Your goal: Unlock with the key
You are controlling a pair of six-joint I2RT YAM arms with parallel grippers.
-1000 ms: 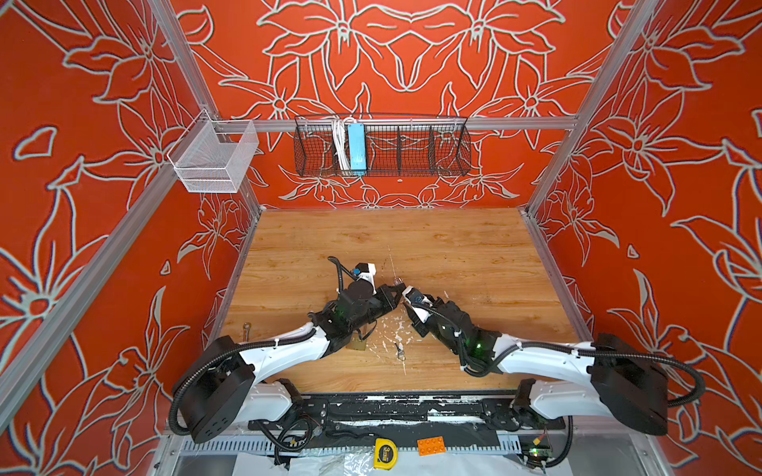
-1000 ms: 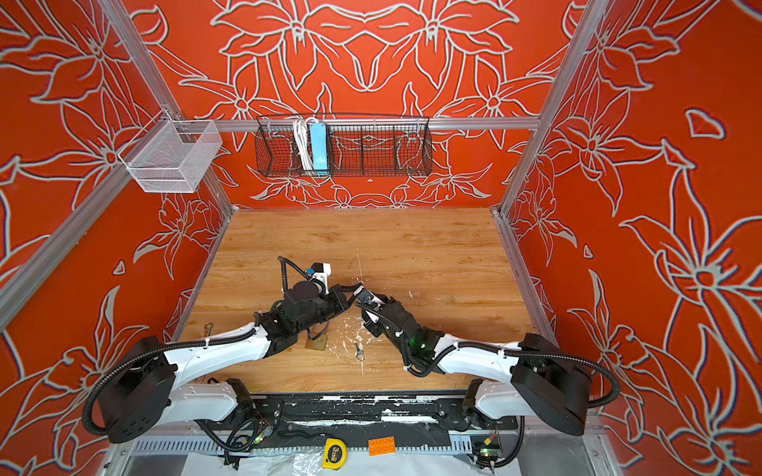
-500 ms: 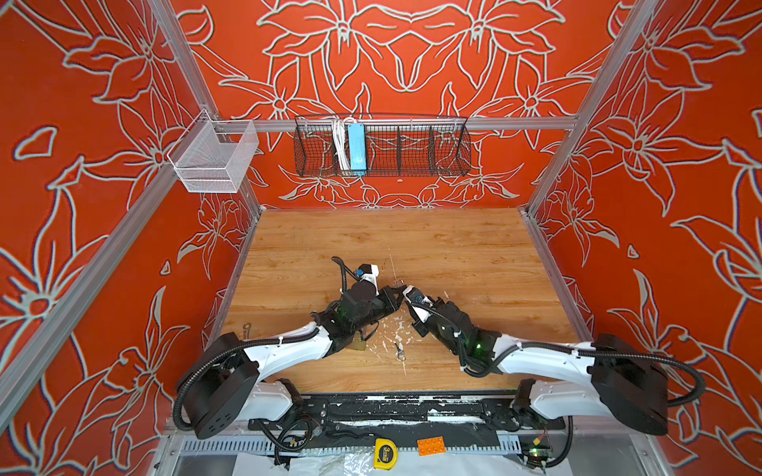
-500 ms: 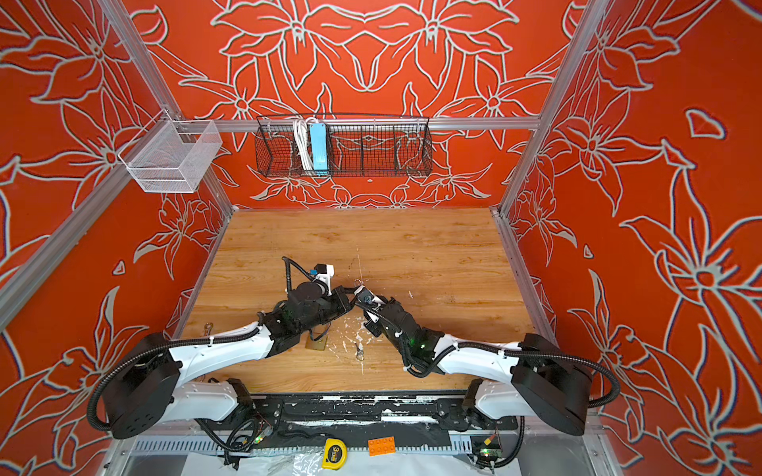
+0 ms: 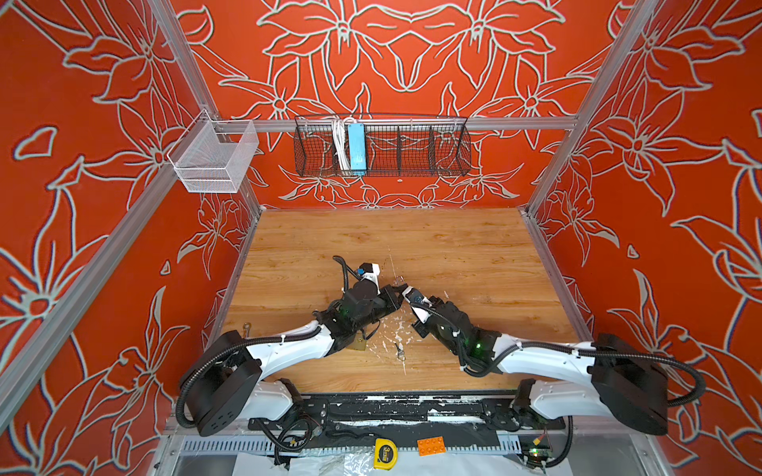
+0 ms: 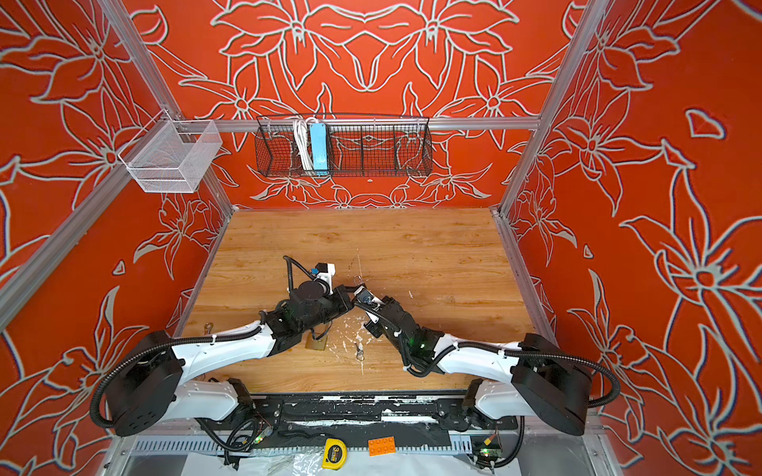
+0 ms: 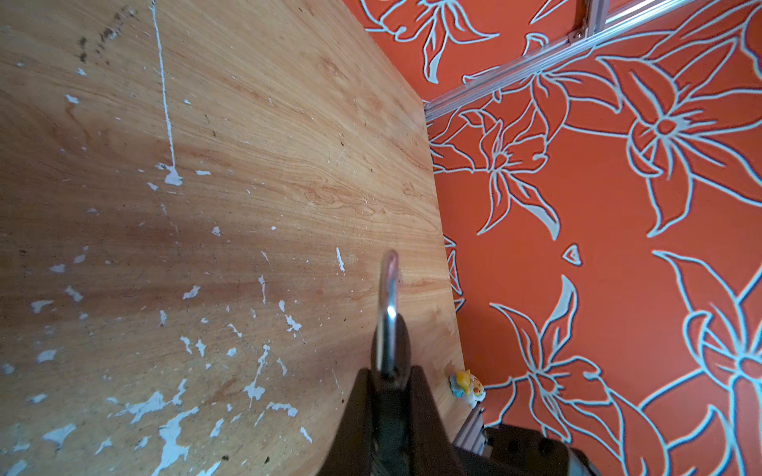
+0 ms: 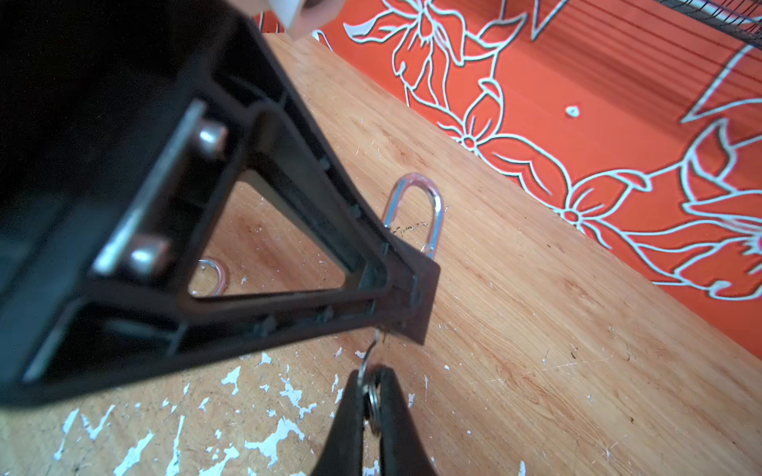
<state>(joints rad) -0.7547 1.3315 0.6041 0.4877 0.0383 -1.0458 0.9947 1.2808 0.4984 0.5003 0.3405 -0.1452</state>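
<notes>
The wooden table (image 5: 453, 255) is nearly bare, and the two arms meet a little toward 6 o'clock from its middle. A second brass padlock (image 5: 356, 344) lies on the wood at about 7 o'clock from that meeting place, apart from both grippers.

The left gripper (image 8: 412, 296) is clamped on a small padlock (image 7: 389, 296). The lock body is hidden between the fingers, and only the steel shackle (image 8: 438, 222) comes out past the tips. The right gripper (image 8: 371, 383), reaching in from about 4 o'clock, is pressed together on the key ring (image 8: 374, 406). From the ring a thin piece of metal, I believe the key (image 8: 376, 344), goes up to the underside of the left gripper. I cannot tell if its blade sits in the keyhole.

I judge the padlock to be solid, stiff metal, heavy for its size and smooth. A firm pinch on its flat faces should hold it against twisting. The key is light, thin and stiff, but the ring is loose round wire and will likely swivel. It would pass little turning force, so the flat head of the key seems the better place to hold.
</notes>
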